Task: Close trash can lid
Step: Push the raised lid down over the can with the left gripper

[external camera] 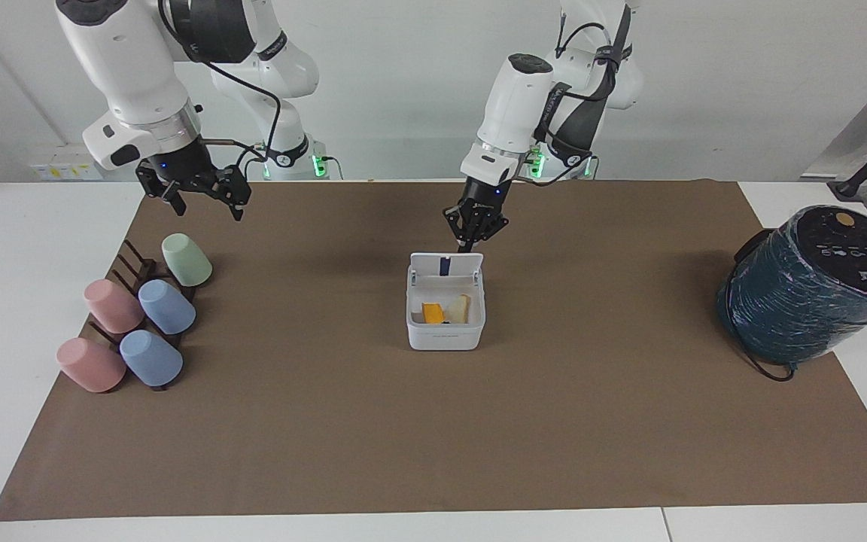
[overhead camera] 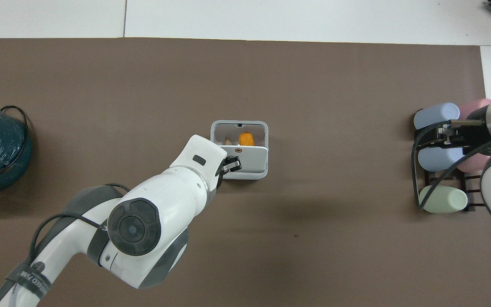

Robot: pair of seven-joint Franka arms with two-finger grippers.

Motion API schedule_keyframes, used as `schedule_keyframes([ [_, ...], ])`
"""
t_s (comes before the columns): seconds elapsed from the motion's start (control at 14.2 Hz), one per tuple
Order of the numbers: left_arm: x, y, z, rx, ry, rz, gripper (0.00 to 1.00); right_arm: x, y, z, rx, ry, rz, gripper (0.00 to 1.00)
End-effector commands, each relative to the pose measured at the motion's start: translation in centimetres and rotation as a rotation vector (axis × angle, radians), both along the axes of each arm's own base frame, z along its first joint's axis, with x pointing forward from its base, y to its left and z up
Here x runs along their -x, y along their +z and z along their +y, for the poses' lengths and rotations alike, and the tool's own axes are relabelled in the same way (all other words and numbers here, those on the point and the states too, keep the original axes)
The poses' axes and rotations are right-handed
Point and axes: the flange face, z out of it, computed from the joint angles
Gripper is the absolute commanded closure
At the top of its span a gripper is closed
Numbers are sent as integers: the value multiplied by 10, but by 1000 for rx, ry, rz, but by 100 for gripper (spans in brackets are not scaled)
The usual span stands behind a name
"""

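The small white trash can (external camera: 445, 336) stands mid-mat with an orange item and a beige wedge inside; it also shows in the overhead view (overhead camera: 239, 124). Its hinged lid (external camera: 426, 263) leans partway down over the opening, and the blue stripe on its inner face still shows. The overhead view shows the lid's outer face (overhead camera: 252, 159) with the orange dot. My left gripper (external camera: 466, 242) is shut, with its tips against the lid's outer face at the top edge; it also shows in the overhead view (overhead camera: 232, 163). My right gripper (external camera: 204, 202) is open and waits over the cup rack.
A dark rack with several pastel cups (external camera: 166, 307) lies toward the right arm's end of the brown mat (external camera: 433, 436). A large dark teal wrapped cylinder (external camera: 810, 290) with a black cable stands toward the left arm's end.
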Motion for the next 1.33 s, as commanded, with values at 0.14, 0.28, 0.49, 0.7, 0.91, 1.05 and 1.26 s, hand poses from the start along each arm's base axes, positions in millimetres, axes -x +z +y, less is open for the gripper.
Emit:
schedule_keyframes([
  [0.14, -31, -9, -7, 43, 32, -45, 100, 4, 0, -3, -7, 14, 7, 0],
  [0.28, -35, -17, -10, 52, 33, -57, 100, 4, 0, -3, -7, 14, 7, 0],
  [0.49, -36, -18, -9, 53, 33, -59, 100, 4, 0, -3, -7, 12, 7, 0],
  [0.7, -37, -25, -10, 45, 29, -51, 100, 4, 0, -3, -7, 14, 7, 0],
  [0.91, -44, -34, -6, 48, 42, -54, 100, 4, 0, -3, -7, 14, 7, 0],
  [1.05, -49, -49, -10, 50, 46, -50, 100, 4, 0, -3, -7, 15, 7, 0],
  [1.26, -59, -57, -16, 54, 49, -48, 100, 4, 0, -3, -7, 12, 7, 0],
])
